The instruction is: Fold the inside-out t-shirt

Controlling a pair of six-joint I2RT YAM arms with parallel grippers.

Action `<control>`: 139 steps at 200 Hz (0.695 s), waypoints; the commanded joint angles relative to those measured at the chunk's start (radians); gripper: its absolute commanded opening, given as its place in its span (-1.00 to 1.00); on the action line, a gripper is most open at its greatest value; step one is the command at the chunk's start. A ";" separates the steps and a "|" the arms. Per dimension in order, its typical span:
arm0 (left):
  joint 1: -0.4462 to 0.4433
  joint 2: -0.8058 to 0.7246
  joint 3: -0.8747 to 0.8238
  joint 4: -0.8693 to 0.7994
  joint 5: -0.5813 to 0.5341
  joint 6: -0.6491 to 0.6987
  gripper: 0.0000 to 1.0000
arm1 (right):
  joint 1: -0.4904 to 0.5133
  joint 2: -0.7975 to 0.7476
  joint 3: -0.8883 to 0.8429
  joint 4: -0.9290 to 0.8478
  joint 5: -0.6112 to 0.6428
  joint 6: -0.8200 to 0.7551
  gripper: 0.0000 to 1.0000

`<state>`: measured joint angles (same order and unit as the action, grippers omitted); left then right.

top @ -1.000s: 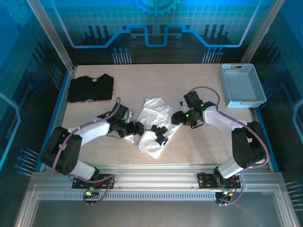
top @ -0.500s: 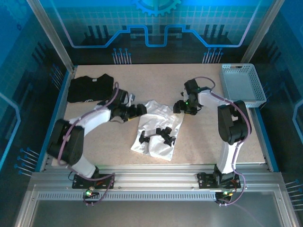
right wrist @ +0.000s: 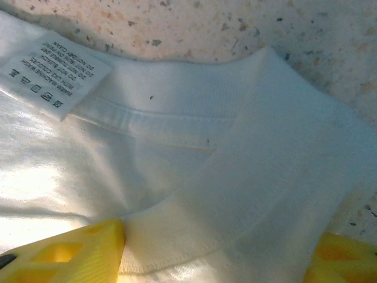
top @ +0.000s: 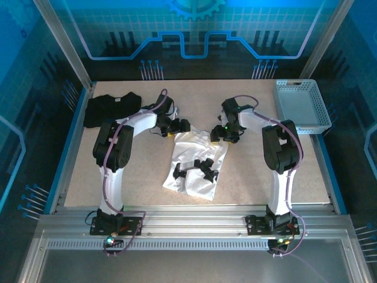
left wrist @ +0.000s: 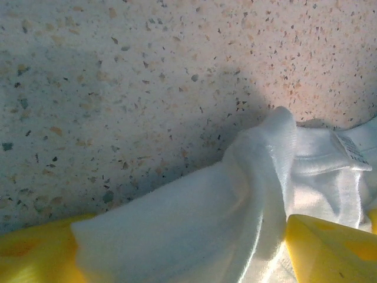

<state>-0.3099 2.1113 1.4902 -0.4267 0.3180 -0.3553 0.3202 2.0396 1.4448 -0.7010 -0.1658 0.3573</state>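
left arm (top: 111,165): base at 7 o'clock of the top view, upper link running toward 12, elbow bent, forearm reaching toward 2.
left gripper (top: 178,126) (left wrist: 182,256): just off centre at 11 o'clock, aimed toward 4, low at the surface.
left fingers (left wrist: 35,256): yellow, at 7 and 5 o'clock in the wrist view, closing on a bunched fold of the inside-out t-shirt (left wrist: 247,194).
right arm (top: 281,165): base at 5 o'clock, upper link running toward 12, forearm reaching toward 10.
right gripper (top: 219,134) (right wrist: 206,259): just off centre at 2 o'clock, aimed toward 7, low.
right fingers (right wrist: 65,253): yellow, at 7 and 5 o'clock, closing on the collar fold.
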 commanded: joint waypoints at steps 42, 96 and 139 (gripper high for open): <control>-0.023 0.087 0.036 -0.055 0.094 0.030 0.29 | 0.038 0.095 0.044 -0.057 -0.029 -0.017 0.09; -0.024 0.118 0.034 -0.030 0.121 0.015 -0.38 | 0.020 0.083 0.023 -0.001 -0.083 -0.010 -0.57; -0.009 0.089 0.016 0.017 0.128 -0.004 -1.00 | -0.017 0.012 -0.043 0.112 -0.139 -0.008 -0.91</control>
<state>-0.2989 2.1738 1.5249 -0.4316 0.3767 -0.3420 0.3241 2.0819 1.4635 -0.6514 -0.2577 0.3511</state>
